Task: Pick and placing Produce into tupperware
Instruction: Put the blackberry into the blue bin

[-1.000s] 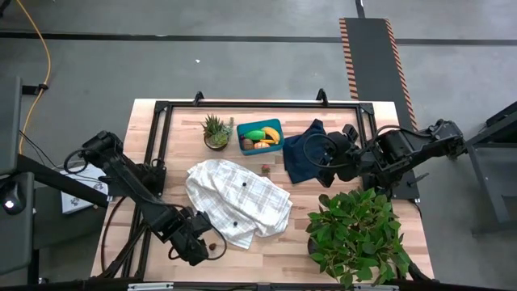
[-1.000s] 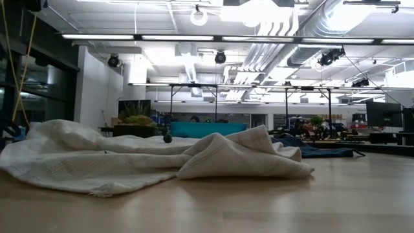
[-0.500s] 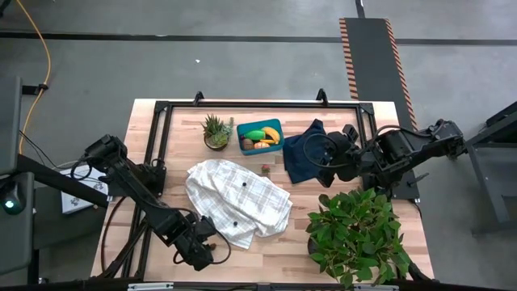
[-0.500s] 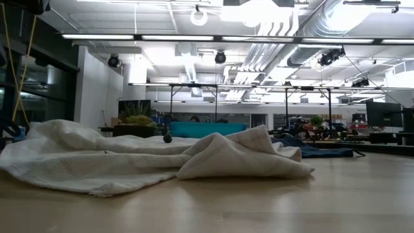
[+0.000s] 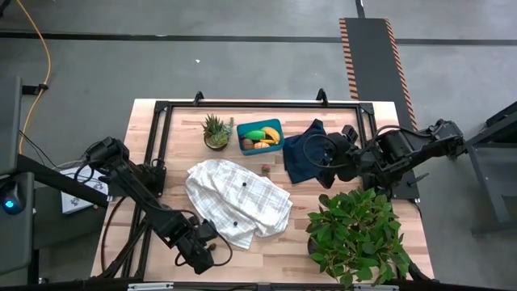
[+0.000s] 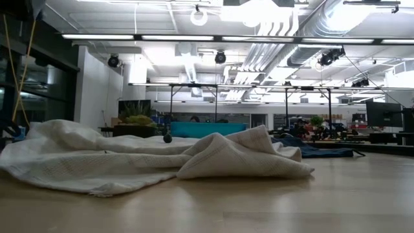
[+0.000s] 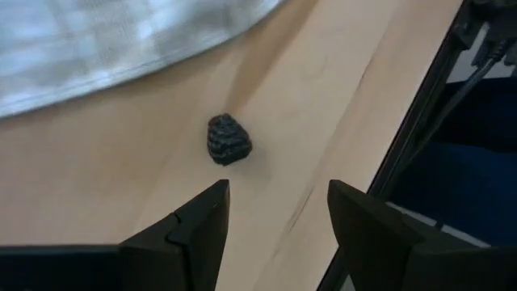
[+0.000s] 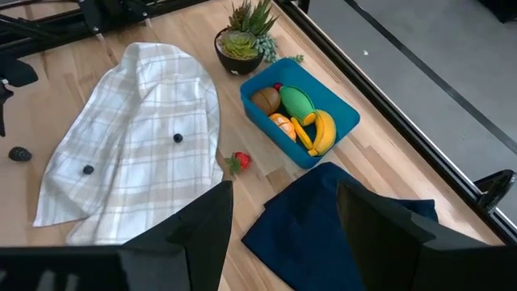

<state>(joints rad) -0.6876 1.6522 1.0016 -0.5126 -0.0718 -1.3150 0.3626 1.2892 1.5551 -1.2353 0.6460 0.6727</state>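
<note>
Near the front left corner of the pale wooden worktop (image 5: 347,113), the left gripper (image 5: 212,249) hung low with its jaws spread open and holding nothing, pointed at a small dark bumpy blackberry-like toy berry (image 7: 228,139) that lay on the bare wood just beside the hem of the crumpled white checked cloth (image 5: 238,200). That cloth covered the middle of the worktop, and 2 more tiny dark berries (image 8: 177,138) sat on top of it, well apart from each other. At the back of the worktop stood the small teal-blue rectangular plastic tupperware (image 5: 261,135), already holding a yellow toy banana (image 8: 324,131), a green piece, an orange piece and a brown round piece. A small red toy strawberry (image 8: 238,161) lay on the wood between the tupperware and the cloth's far edge. Just beside the tupperware stood a small spiky potted succulent (image 5: 215,131), and on its other side lay a rumpled dark navy cloth (image 5: 304,153). The right gripper (image 5: 329,150) waited above that navy cloth, its jaws open and empty. A big leafy green plant (image 5: 359,234) filled the front right corner of the worktop.
</note>
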